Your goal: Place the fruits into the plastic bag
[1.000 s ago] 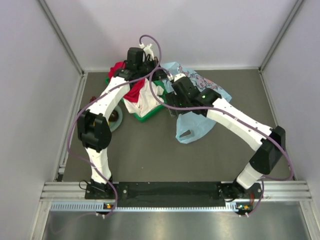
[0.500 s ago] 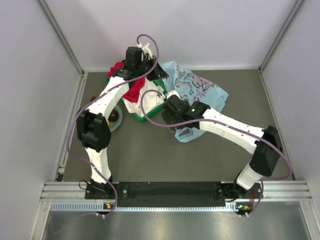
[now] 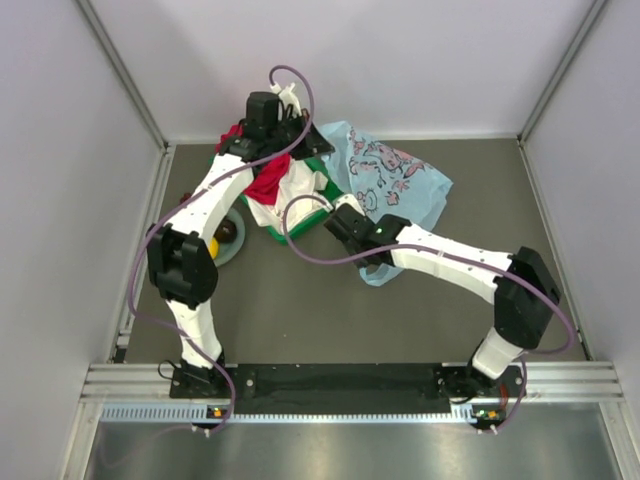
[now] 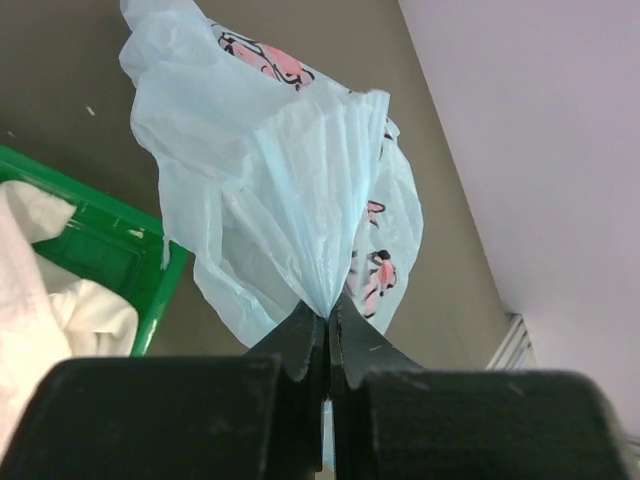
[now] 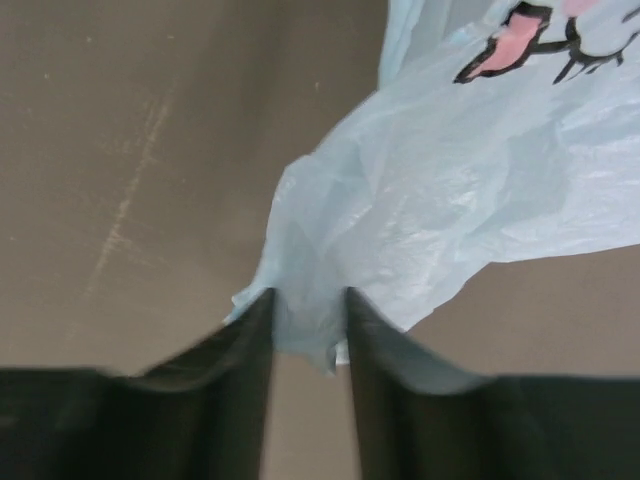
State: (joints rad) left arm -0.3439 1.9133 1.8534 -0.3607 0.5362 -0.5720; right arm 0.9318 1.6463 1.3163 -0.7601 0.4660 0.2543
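The light-blue plastic bag (image 3: 395, 180) lies at the back of the table, right of centre. My left gripper (image 3: 318, 140) is shut on a gathered pleat of the plastic bag (image 4: 280, 180) at its top edge, where my left gripper (image 4: 328, 318) pinches it tight. My right gripper (image 3: 340, 212) sits at the bag's near left edge. In the right wrist view, my right gripper (image 5: 308, 310) has narrowed on a bunched flap of the plastic bag (image 5: 450, 190). On the left, a yellow citrus (image 3: 212, 247) and a dark round fruit (image 3: 230, 232) rest on a plate, partly hidden by my left arm.
A green tray (image 3: 290, 235) of red and white cloths (image 3: 270, 185) stands between the plate (image 3: 232, 252) and the bag, under my left arm. In the left wrist view the tray's corner (image 4: 110, 250) lies just left of the bag. Walls close off three sides.
My right arm has swung nearer along the bag's edge, and its jaws have closed from wide open onto the plastic. The left gripper keeps its hold.
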